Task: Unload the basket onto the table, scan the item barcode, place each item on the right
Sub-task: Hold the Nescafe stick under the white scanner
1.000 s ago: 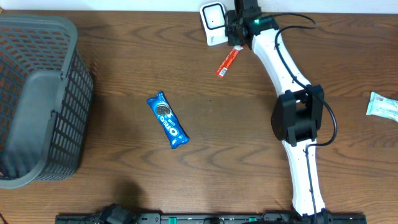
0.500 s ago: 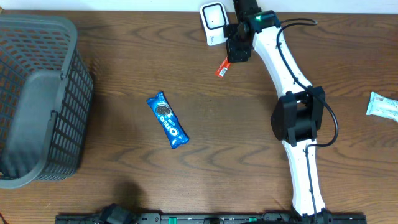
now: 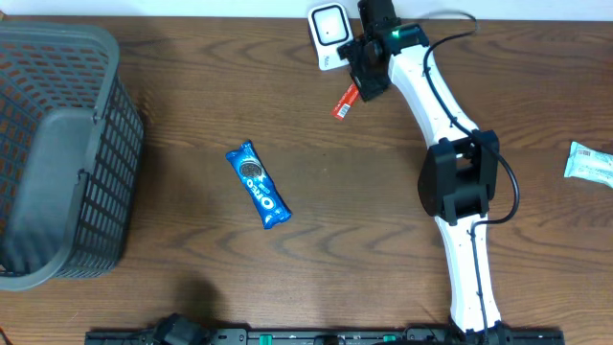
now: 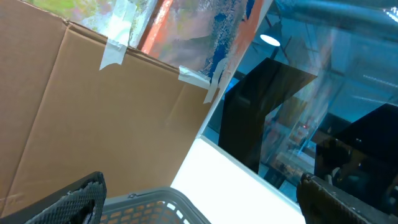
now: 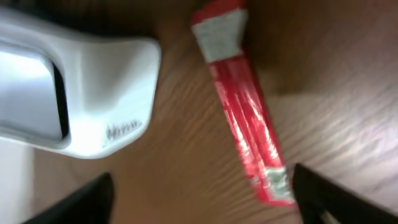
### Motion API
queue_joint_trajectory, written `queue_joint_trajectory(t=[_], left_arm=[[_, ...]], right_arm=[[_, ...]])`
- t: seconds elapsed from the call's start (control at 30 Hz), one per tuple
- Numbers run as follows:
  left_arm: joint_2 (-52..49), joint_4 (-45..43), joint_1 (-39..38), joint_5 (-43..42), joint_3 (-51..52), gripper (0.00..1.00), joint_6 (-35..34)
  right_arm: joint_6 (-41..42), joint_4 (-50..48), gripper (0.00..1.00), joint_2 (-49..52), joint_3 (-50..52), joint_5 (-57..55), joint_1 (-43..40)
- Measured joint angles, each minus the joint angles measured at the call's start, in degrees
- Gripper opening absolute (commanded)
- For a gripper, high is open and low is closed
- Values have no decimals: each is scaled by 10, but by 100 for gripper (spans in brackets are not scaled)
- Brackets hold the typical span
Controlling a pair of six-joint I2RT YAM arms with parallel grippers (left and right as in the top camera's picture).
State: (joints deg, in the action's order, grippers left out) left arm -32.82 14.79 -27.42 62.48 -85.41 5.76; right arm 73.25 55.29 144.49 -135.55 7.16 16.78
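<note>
1. Your right gripper [image 5: 202,199] stands with jaws spread wide, gripping nothing.
2. The red snack stick [image 5: 242,118] lies flat on the table [image 5: 186,168] below its fingers, with the white scanner [image 5: 93,93] just ahead, beside the stick.
3. Your left gripper [image 4: 202,202] hangs open, empty.

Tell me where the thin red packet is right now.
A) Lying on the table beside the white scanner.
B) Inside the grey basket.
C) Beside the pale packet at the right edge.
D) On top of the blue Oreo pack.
A: the red packet lies flat on the wooden table next to the white scanner, with the right end effector open over it.
</note>
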Motion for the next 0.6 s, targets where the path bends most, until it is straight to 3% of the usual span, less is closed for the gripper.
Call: queue_joint_trajectory(t=[0.07, 0.23, 0.4, 0.6], left_arm=[[0, 0, 0, 0, 0, 98, 0], [0, 0, 0, 0, 0, 98, 0], [0, 0, 0, 0, 0, 98, 0], [0, 0, 0, 0, 0, 98, 0]], right_arm=[[-121, 3, 99, 0, 0, 3, -4], [-325, 3, 99, 0, 0, 5, -17], [-429, 2, 99, 0, 0, -6, -19], [-493, -1, 94, 14, 0, -22, -11]])
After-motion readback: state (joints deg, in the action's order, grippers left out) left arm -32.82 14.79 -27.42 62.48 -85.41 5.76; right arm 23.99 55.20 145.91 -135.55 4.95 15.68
